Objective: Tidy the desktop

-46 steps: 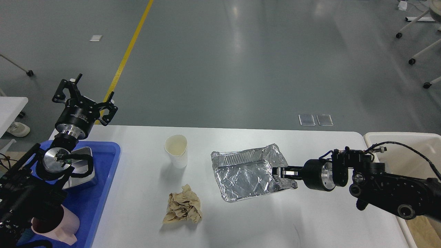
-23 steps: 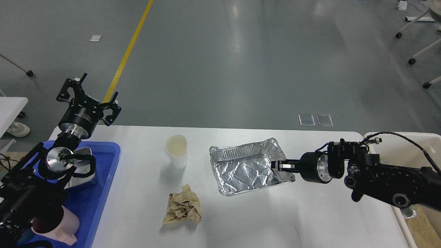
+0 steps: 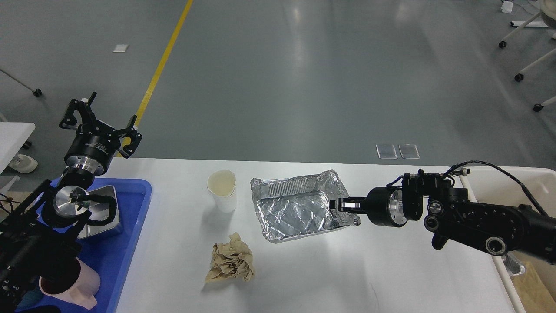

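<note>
The white desktop [image 3: 347, 269] holds a white paper cup [image 3: 222, 189] and a crumpled brown paper ball [image 3: 230, 261]. My right gripper [image 3: 338, 204] comes in from the right and is shut on the right rim of a crumpled aluminium foil tray. The tray now hangs above the desktop, just right of the cup. My left gripper [image 3: 100, 119] is open and empty, raised above the back left corner of the desktop, over the blue tray [image 3: 130, 226].
The blue tray at the left holds a metal container [image 3: 102, 217] and a pink cup [image 3: 71, 282]. A beige bin [image 3: 504, 182] stands beyond the desktop's right edge with scraps inside. Grey floor lies beyond the far edge.
My right gripper has moved left with the foil tray, bringing it close to the paper cup. My left gripper has shifted slightly and stays open.
</note>
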Action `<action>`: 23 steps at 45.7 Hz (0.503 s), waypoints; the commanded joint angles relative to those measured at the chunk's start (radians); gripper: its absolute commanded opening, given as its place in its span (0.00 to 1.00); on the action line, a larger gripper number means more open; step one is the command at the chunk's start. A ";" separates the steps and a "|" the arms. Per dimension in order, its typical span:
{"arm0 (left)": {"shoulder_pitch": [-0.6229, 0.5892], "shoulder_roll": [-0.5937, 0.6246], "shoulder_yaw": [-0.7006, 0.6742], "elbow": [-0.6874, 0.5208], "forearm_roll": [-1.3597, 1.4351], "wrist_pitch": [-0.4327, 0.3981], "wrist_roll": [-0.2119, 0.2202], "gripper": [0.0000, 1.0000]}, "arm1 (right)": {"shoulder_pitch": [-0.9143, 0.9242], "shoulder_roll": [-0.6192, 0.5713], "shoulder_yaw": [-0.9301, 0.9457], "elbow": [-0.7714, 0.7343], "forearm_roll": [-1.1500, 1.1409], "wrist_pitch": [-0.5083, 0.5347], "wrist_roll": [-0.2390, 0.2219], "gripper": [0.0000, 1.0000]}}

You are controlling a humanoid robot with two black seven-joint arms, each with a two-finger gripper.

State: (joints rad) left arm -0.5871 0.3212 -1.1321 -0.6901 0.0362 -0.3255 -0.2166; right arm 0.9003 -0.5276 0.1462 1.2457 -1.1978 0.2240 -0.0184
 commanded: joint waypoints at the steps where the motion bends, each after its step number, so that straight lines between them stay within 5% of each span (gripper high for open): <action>1: -0.011 0.024 -0.002 -0.003 0.100 0.002 -0.006 0.97 | 0.000 -0.002 -0.023 -0.002 0.009 -0.002 0.000 0.00; 6: -0.008 0.039 -0.002 -0.064 0.260 0.072 -0.009 0.97 | 0.006 -0.008 -0.046 0.000 0.078 0.000 0.000 0.00; 14: 0.039 0.070 0.064 -0.380 0.533 0.397 0.019 0.97 | 0.009 -0.008 -0.062 -0.003 0.084 0.000 0.000 0.00; 19: 0.049 0.203 0.170 -0.543 0.570 0.453 0.089 0.96 | 0.009 -0.003 -0.063 -0.009 0.084 0.000 0.000 0.00; 23: 0.046 0.330 0.302 -0.629 0.580 0.454 0.097 0.97 | 0.005 0.000 -0.063 -0.018 0.081 0.000 0.000 0.00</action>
State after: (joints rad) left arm -0.5421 0.5005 -0.9791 -1.1967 0.5955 0.1096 -0.1446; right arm 0.9095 -0.5322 0.0838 1.2376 -1.1137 0.2237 -0.0184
